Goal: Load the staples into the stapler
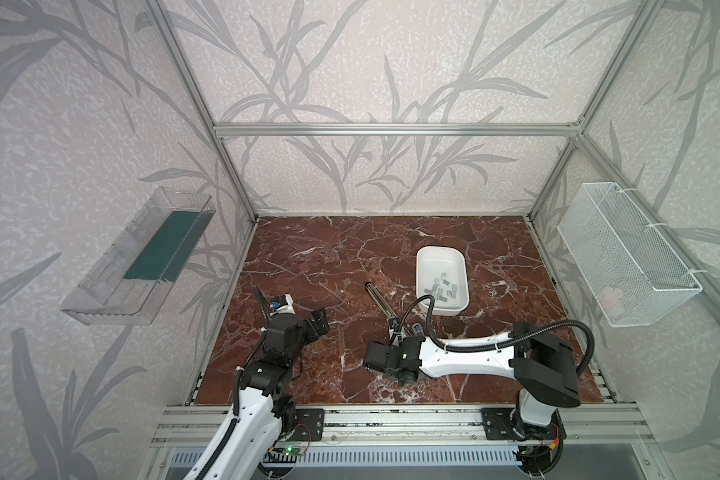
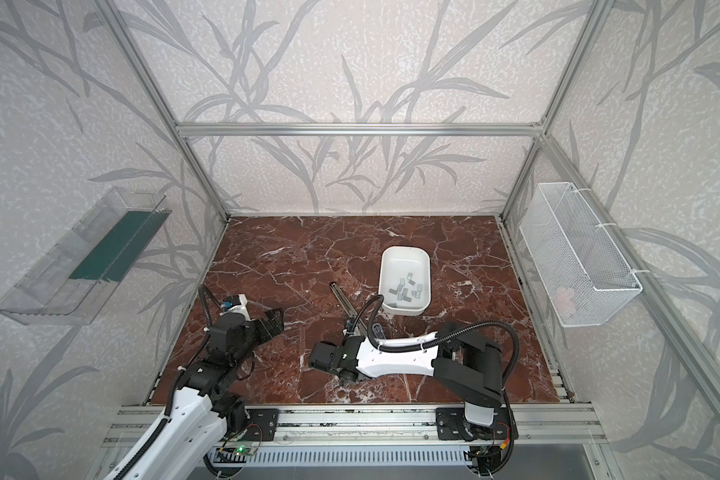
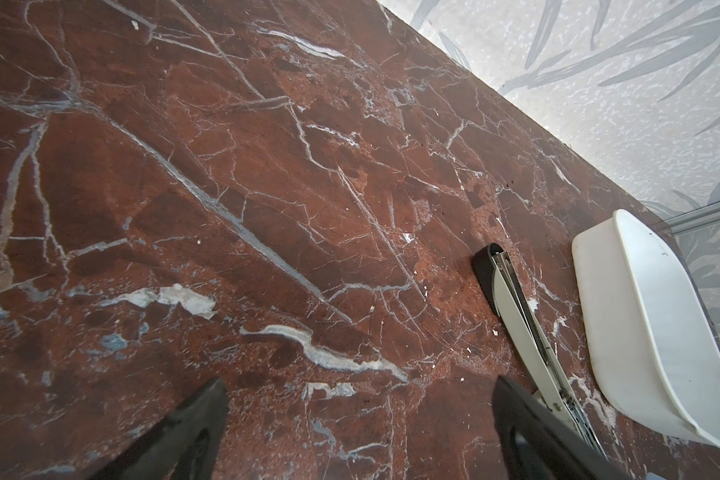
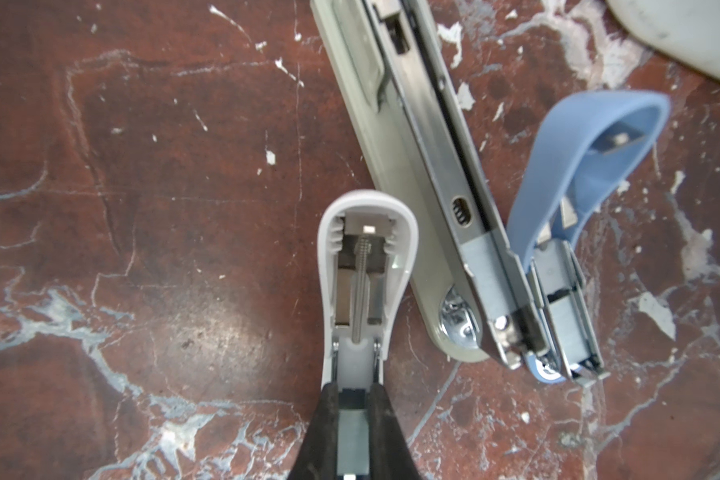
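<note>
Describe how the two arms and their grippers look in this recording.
The left arm and the right arm have white link shells with black joint housings. A black corrugated cable runs to each wrist. The left gripper and the right gripper have black tapered fingers.

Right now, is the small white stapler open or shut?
Open. The white stapler is unfolded, its lid's underside and spring showing; the right hand grips its other half.

The left claw [image 3: 360, 384], fingers spread, hangs above marble table [image 3: 225, 187]; long grey stapler [image 3: 512, 307] lies beside white tray [image 3: 624, 324].
</note>
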{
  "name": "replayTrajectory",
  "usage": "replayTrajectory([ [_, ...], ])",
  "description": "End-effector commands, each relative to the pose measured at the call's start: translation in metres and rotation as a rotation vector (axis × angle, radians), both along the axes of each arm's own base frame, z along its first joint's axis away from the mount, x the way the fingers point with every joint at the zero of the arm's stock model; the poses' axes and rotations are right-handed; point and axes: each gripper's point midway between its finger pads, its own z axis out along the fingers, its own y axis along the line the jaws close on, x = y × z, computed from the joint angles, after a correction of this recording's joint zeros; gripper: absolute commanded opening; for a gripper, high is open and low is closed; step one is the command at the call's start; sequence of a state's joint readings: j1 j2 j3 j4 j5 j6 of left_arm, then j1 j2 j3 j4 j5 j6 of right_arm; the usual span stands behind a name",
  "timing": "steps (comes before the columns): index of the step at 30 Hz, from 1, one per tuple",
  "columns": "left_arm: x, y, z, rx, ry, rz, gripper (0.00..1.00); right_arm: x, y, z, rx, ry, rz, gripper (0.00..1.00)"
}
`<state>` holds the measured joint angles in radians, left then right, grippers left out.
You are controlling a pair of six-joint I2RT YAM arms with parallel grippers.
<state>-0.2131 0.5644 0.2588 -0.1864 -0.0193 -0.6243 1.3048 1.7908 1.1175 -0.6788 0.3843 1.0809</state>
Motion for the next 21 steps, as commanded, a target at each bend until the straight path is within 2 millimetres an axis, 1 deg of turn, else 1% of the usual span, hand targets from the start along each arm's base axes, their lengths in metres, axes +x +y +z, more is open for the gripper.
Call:
replayTrajectory([
  [1, 0.0, 0.001, -0.003, -0.006, -0.002, 0.005, 0.99, -0.004, 0.0, 0.004, -0.013, 0.0, 0.003, 0.14],
  [6, 0.0, 0.001, -0.003, -0.006, -0.002, 0.005, 0.99, -0.004, -0.001, 0.009, -0.013, -0.01, 0.007, 0.15],
  [8, 0.0, 0.001, -0.003, -0.005, -0.001, 0.005, 0.99, -0.004, -0.002, 0.011, -0.011, -0.016, 0.005, 0.18],
  [12, 0.0, 0.001, -0.004, -0.003, 0.001, 0.004, 0.99, -0.005, -0.006, 0.014, -0.008, -0.023, 0.001, 0.28],
  [15, 0.0, 0.001, -0.004, -0.003, 0.002, 0.004, 0.99, -0.005, -0.008, 0.016, -0.005, -0.029, -0.003, 0.3],
  [19, 0.001, 0.0, -0.004, -0.004, 0.003, 0.001, 0.99, -0.006, -0.007, 0.018, 0.017, -0.036, 0.01, 0.31],
  [21, 0.001, -0.003, -0.003, -0.01, 0.0, -0.013, 0.99, -0.007, -0.004, 0.014, 0.031, -0.038, 0.038, 0.35],
])
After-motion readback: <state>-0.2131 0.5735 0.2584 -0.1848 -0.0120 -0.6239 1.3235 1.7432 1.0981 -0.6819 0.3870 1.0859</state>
